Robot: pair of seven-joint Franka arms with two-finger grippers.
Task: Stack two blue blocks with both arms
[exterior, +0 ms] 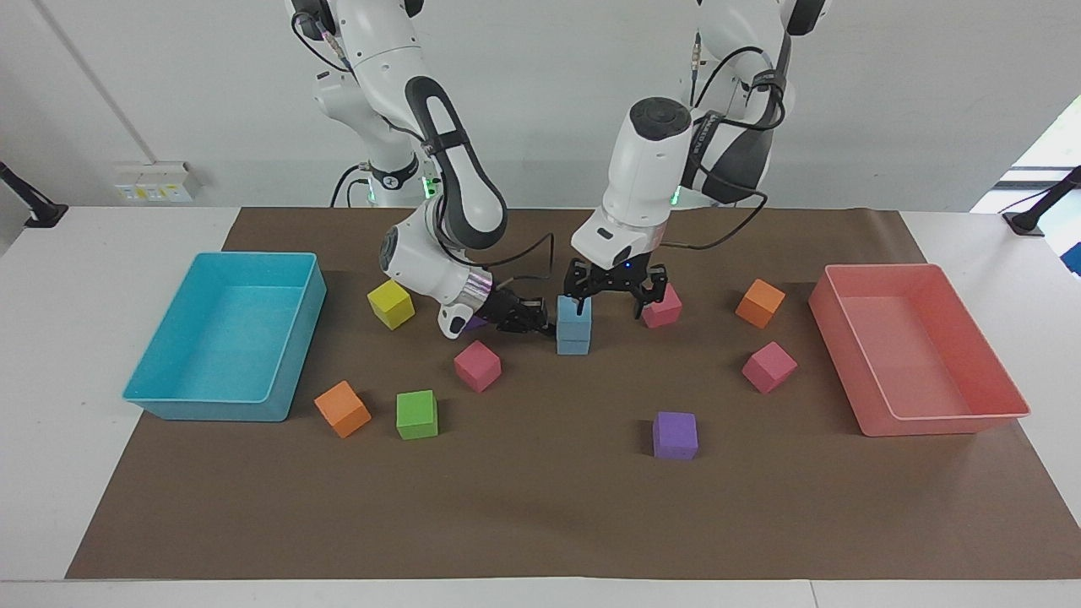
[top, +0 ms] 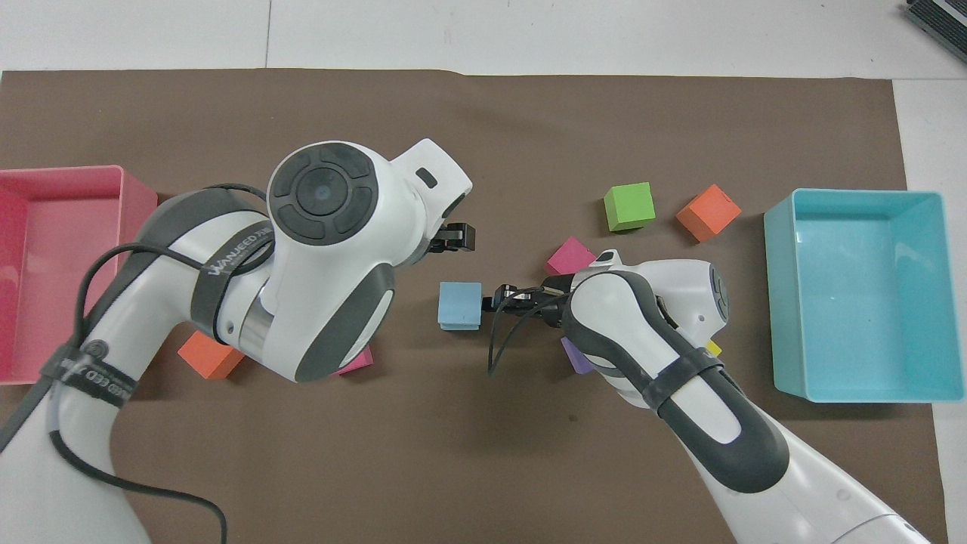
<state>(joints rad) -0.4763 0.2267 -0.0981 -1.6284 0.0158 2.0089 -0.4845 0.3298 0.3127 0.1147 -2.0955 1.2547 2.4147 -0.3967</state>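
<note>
The two blue blocks stand stacked mid-table, the upper block (exterior: 574, 311) square on the lower block (exterior: 573, 342); from above the stack (top: 460, 304) reads as one cube. My left gripper (exterior: 610, 304) is open and empty, raised just above and beside the stack toward the left arm's end; one fingertip (exterior: 581, 306) overlaps the upper block in the facing view. My right gripper (exterior: 530, 319) is low at the stack's side toward the right arm's end, and shows right against the stack in the overhead view (top: 498, 298).
Loose cubes surround the stack: yellow (exterior: 391, 304), pink (exterior: 477, 365), orange (exterior: 342, 409), green (exterior: 417, 415), purple (exterior: 675, 435), pink (exterior: 768, 366), orange (exterior: 759, 302), pink (exterior: 663, 311). A turquoise tray (exterior: 211, 409) and a pink tray (exterior: 937, 422) stand at the table's ends.
</note>
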